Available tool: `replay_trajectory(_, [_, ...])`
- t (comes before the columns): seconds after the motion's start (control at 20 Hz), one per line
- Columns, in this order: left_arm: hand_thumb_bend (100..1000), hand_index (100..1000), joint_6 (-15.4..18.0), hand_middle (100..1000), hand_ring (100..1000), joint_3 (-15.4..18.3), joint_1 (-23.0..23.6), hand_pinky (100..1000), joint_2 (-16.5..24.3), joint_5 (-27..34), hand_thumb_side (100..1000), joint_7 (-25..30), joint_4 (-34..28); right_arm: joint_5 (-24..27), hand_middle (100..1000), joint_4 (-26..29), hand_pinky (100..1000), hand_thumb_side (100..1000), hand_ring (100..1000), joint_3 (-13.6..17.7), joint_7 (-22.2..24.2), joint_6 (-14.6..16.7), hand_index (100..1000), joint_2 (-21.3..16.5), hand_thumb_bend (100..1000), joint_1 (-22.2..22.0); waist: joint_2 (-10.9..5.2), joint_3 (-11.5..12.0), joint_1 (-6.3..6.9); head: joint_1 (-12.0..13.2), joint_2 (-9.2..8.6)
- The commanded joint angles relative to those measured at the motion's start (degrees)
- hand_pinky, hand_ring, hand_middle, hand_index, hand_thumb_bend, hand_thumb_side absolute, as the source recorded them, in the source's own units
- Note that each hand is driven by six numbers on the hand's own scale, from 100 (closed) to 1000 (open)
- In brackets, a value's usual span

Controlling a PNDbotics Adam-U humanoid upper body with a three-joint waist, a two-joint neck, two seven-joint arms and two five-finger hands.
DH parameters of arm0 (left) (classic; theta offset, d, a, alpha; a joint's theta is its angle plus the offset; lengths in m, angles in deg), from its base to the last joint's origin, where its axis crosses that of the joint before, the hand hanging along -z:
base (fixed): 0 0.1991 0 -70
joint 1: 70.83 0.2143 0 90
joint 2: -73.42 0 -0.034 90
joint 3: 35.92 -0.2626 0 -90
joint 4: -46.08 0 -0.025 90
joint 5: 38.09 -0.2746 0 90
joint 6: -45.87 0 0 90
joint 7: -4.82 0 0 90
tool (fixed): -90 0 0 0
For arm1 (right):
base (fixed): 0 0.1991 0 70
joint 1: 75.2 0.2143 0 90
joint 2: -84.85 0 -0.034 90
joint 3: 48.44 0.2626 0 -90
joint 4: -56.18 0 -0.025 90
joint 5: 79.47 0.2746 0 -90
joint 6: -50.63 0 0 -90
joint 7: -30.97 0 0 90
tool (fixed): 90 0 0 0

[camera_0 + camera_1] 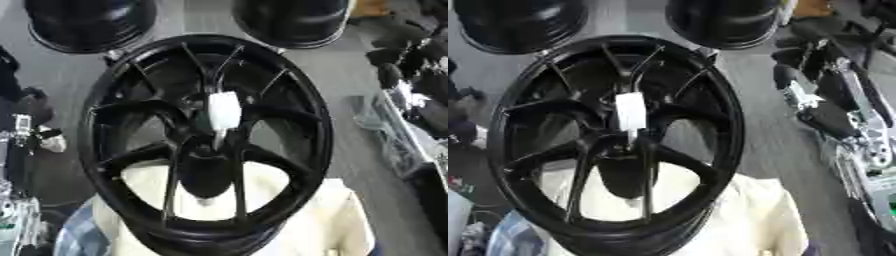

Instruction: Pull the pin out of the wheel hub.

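Both eye views look steeply down, close on wheel hub (206, 145); nearly same picture, right view shifted sideways.

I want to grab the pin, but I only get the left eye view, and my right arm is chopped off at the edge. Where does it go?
Observer: In the right eye view your right arm shows whole: black and silver, running down the right side to the lower corner.
Operator: Is my hand touching the wheel?
Observer: No. The dark shape at the arm's upper end looks like your right hand, and there grey floor shows between it and the wheel. The white pin sits in the hub, untouched.
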Motion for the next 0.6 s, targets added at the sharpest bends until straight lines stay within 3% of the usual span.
replay_trajectory(0.05, [326, 799, 0.12, 701, 804, 0.35, -0.62, 690, 0.64, 0.06, 824, -0.13, -1.11, -0.15, 756, 0.75, 809, 425, 770, 0.20, 0.11, 0.04, 897, -1.42, 260, 0.80, -1.21, 0.04, 0.09, -0.19, 0.03])
replay_trajectory(0.6, [324, 799, 0.14, 703, 803, 0.29, -0.52, 691, 0.80, 0.12, 823, -0.03, -1.13, -0.33, 760, 1.63, 811, 421, 774, -1.67, 1.90, 0.06, 902, -4.90, 267, 3.85, -1.50, 0.24, -0.06, -0.08, 0.36])
